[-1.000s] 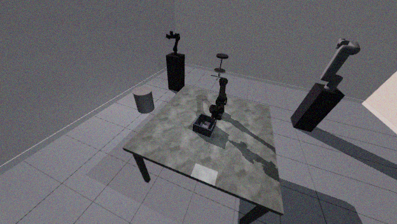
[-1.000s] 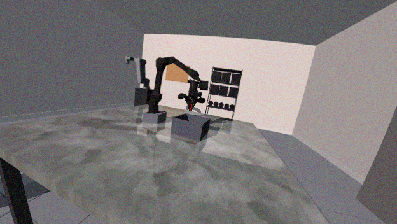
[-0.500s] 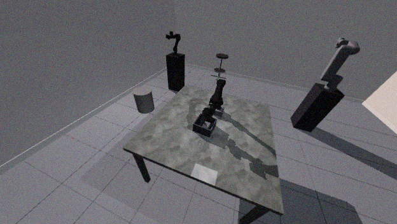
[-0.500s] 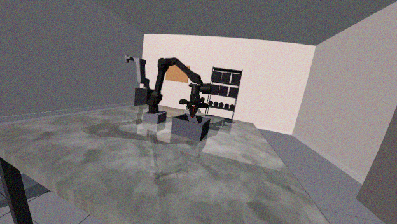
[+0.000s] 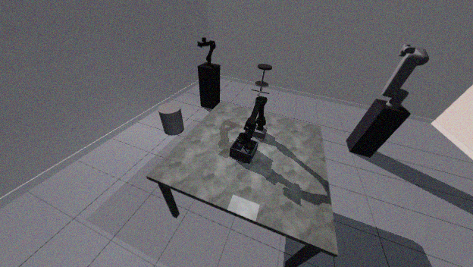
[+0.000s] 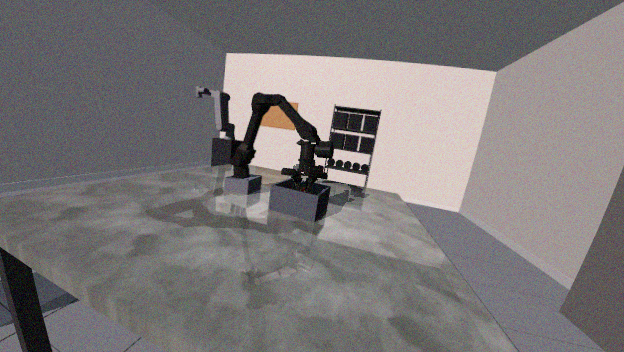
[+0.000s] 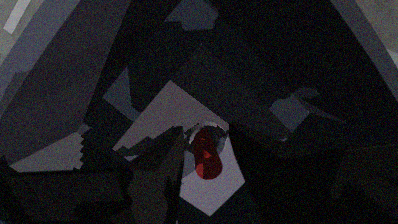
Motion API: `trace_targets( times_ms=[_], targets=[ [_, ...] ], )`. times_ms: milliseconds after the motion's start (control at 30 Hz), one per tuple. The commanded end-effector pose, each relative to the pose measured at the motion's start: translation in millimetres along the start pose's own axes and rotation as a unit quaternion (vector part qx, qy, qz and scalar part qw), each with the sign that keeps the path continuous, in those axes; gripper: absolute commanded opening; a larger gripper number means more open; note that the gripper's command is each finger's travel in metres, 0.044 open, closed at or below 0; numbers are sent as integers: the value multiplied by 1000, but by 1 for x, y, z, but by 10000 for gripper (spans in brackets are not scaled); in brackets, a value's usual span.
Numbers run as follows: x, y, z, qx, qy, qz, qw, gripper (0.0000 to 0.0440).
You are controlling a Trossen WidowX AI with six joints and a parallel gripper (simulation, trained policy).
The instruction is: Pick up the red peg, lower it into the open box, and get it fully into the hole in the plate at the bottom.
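Note:
The open dark grey box (image 5: 241, 155) (image 6: 292, 202) stands on the table with my gripper reaching down into it. In the wrist view the red peg (image 7: 208, 162) stands nearly upright at the hole, its lower end inside the round rim on the pale plate (image 7: 167, 107). Its upper part sticks up above the plate; how deep it sits cannot be told. My gripper (image 7: 206, 130) is partly open, its dark fingers on either side of the peg with a gap showing. In the top and exterior views the box walls and the arm hide most of the peg.
The box walls surround the fingers closely. The arm's grey base block (image 6: 242, 185) stands on the table (image 5: 212, 178) (image 6: 200, 280) beside the box. A pale square (image 5: 243, 207) lies at the table's edge. Dark shadows cover much of the box interior.

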State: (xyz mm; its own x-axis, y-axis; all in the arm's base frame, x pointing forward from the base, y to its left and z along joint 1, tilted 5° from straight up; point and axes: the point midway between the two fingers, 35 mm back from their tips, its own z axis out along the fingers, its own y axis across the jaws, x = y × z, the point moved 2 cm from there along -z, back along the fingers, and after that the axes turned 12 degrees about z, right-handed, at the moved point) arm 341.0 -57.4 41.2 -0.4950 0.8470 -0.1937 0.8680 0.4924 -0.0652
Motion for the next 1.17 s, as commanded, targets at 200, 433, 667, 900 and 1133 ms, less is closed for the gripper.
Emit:
trace_targets(
  times_ms=[200,433,667,900,1133],
  targets=[
    [-23,19,-3,-23,22,-4,999,364],
    [-39,44,-15,-55,38,-8,998,440],
    [-52,72,-32,-101,40,-13,994,440],
    [-56,81,-38,-115,39,-15,993,440],
    [-56,81,-38,-116,38,-16,992,440]
  ],
)
